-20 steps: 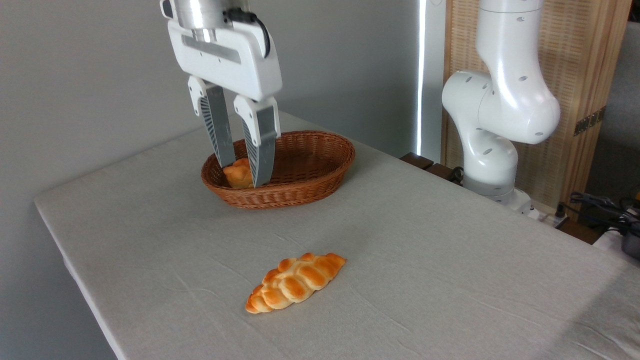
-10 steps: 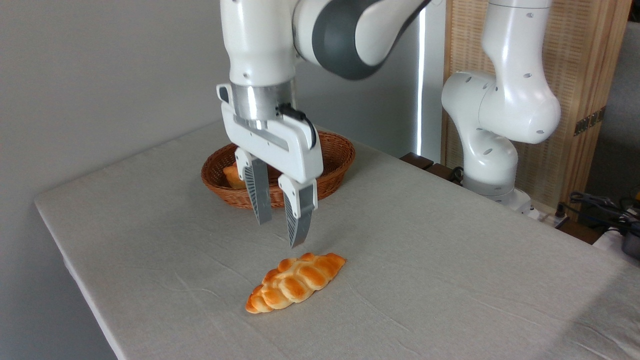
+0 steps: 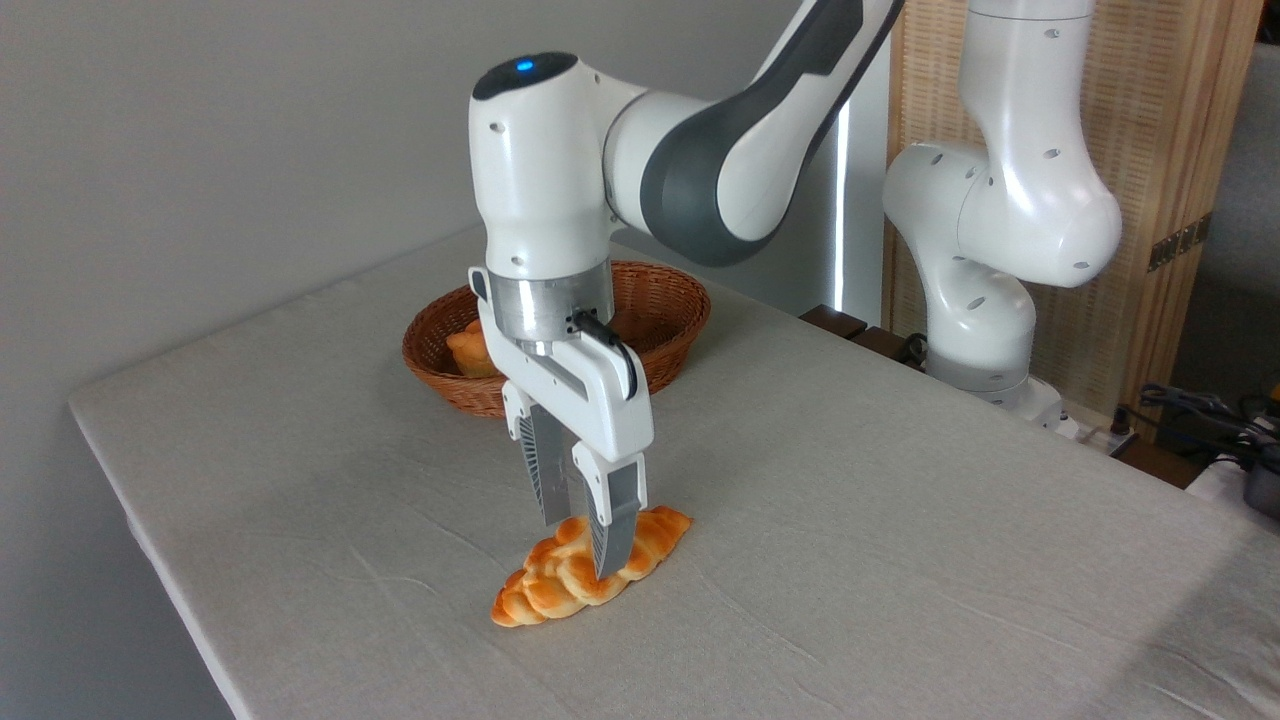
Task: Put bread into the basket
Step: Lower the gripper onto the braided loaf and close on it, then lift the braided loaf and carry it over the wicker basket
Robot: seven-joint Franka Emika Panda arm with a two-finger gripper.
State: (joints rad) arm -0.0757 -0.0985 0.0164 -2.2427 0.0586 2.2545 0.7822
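We are seeing the bread [image 3: 560,585] shining with a glossy, browned glaze over smooth golden lobes. The basket [image 3: 660,355] is showing rough reddish-brown woven wicker. A matt, pale grey cloth with fine creases is covering the table [image 3: 850,560]. The arm [image 3: 700,150] is gleaming in smooth white plastic with dark grey sections, and a brushed metal ring [image 3: 545,305] is sitting above the gripper [image 3: 578,545], whose fingers [image 3: 608,520] are looking grey and ribbed. Behind, a screen [image 3: 1150,200] is showing pale wood and woven slats.
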